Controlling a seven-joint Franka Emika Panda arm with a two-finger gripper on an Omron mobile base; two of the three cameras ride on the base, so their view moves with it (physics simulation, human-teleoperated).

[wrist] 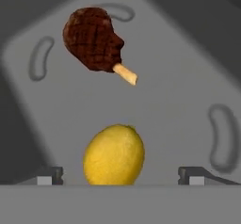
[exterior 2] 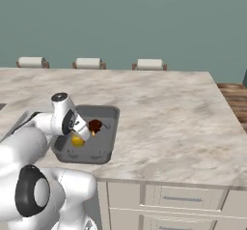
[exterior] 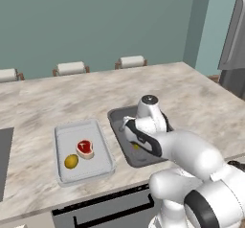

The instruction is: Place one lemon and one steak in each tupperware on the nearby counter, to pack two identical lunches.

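No readable text, labels, or signs.

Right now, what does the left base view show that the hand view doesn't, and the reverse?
Left base view alone: the light grey tupperware on the marble counter, holding a red steak and a lemon, and the arm reaching into the dark grey tupperware.

Hand view alone: the dark brown-red steak with its pale bone end, and the gripper with its fingertips spread either side of the second lemon.

Both: the dark tupperware and the lemon inside it.
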